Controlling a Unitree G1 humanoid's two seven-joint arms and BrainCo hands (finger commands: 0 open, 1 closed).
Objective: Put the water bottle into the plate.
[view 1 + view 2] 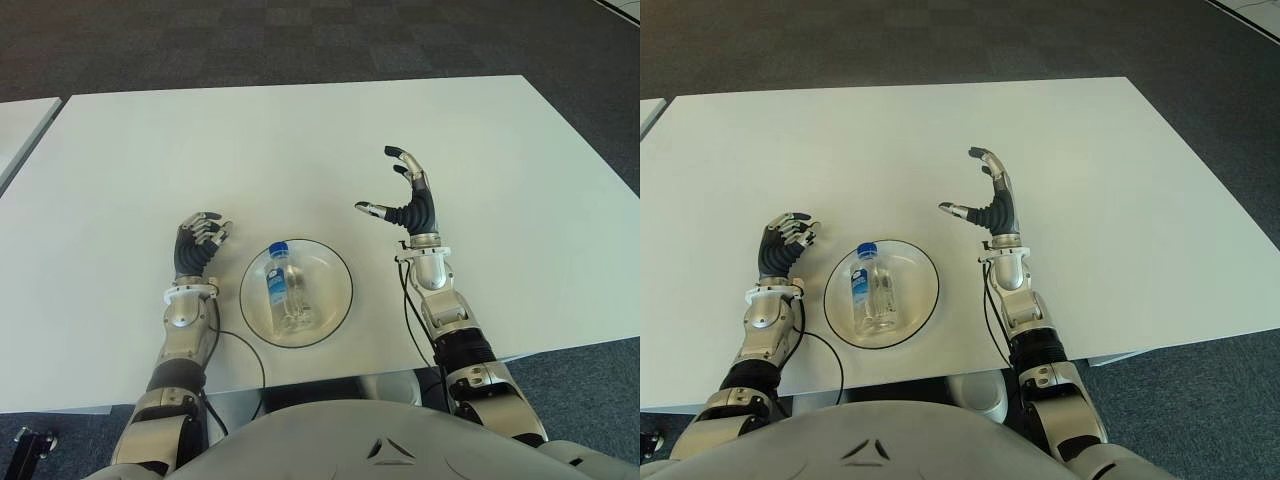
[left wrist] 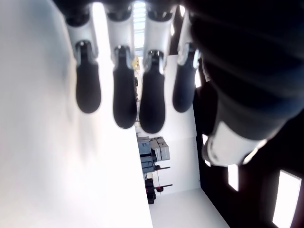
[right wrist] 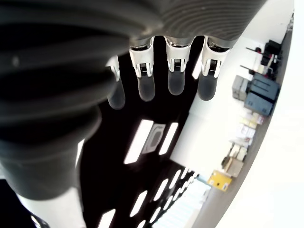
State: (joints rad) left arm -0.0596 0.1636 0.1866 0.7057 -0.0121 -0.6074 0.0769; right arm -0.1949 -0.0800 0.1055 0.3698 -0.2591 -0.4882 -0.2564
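Lies in the plate (image 1: 335, 312) already: bottle (image 1: 281, 287), on its side, blue cap toward the table's far edge, body toward the near edge. Sits near the near edge of the table (image 1: 300, 150), roughly midway between its left and right edges.

Hangs just right of the plate, lifted off the table: right hand (image 1: 404, 199), fingers (image 1: 410, 165) spread wide, thumb out toward the plate, nothing in it. Shows just left of the plate: left hand (image 1: 199, 240), fingers (image 2: 125, 97) curled loosely, nothing held; contact with the table not clear.

Looks done, as far as placing goes. Remains only to clear off cleanly, by this reading. Best to lift the right hand straight up and back toward the near right corner, keeping the thumb away from the plate rim. Best to leave the left hand where it is. Risk, if brushed: a round bottle rolling inside the plate, or the plate sliding toward the near edge.
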